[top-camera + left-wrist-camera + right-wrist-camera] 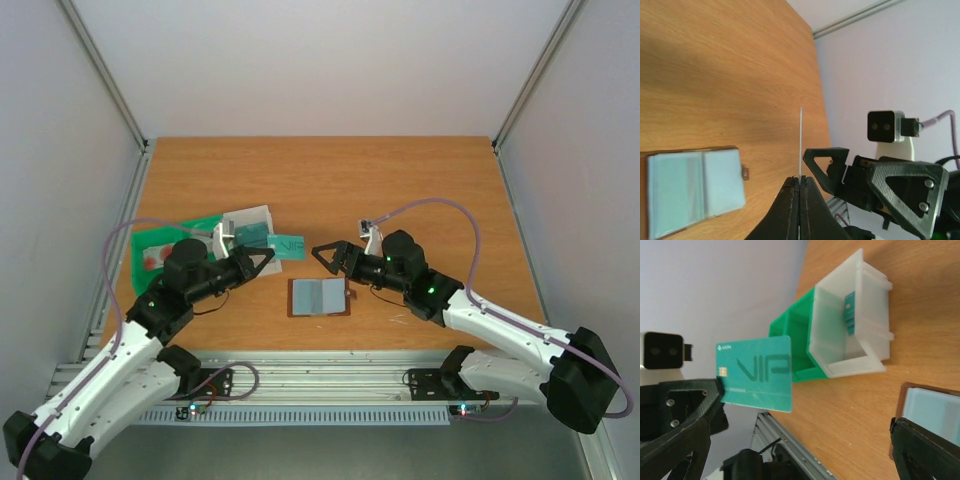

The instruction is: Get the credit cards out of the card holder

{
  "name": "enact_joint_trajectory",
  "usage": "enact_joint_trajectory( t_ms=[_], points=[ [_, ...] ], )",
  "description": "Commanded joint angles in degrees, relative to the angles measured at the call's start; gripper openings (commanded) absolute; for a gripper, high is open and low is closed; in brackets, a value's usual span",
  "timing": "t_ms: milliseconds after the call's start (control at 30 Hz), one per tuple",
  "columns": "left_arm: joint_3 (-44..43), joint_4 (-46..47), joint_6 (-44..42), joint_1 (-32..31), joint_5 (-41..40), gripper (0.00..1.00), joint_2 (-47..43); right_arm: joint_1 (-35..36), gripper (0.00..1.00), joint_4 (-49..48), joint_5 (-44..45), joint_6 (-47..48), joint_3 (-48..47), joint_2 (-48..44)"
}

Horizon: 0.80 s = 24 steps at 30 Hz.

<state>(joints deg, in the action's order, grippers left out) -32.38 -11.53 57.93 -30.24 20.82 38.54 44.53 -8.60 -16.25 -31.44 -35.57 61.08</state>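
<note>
Pinching teal card [755, 372] by its edge up-left of wallet [320, 297], left gripper [268, 258] could let it pivot out; right gripper [325, 257] open, empty.

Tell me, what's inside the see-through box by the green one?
Teal cards lie flat on the floor of the see-through box. Its cloudy walls hide part of the floor.

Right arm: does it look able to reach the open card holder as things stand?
Probably yes. The right gripper is open and empty just beyond the card holder, with nothing between them. The left gripper grips the teal card off to one side.
</note>
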Motion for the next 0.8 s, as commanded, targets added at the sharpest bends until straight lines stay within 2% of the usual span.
enact_joint_trajectory(
  t_ms=[0, 267, 433, 767],
  points=[
    [-3.2, -4.9, -5.5, 0.0, -4.6, 0.0, 2.6, -0.3, 0.98, 5.4, 1.3, 4.2, -2.0, -1.4],
    [-7.9, -9.1, -9.6, 1.9, -9.4, 0.0, 9.8, -0.4, 0.98, 14.7, -0.7, 7.3, -5.9, -0.8],
    [-11.4, -13.2, -12.7, 5.0, -12.1, 0.0, 15.1, -0.3, 0.99, 19.9, 2.0, 8.1, -7.0, -2.1],
    [-15.4, -13.3, -16.9, 13.3, -12.2, 0.0, 25.8, -0.5, 0.98, 22.0, 2.2, 7.8, -6.7, -3.7]
  ],
)
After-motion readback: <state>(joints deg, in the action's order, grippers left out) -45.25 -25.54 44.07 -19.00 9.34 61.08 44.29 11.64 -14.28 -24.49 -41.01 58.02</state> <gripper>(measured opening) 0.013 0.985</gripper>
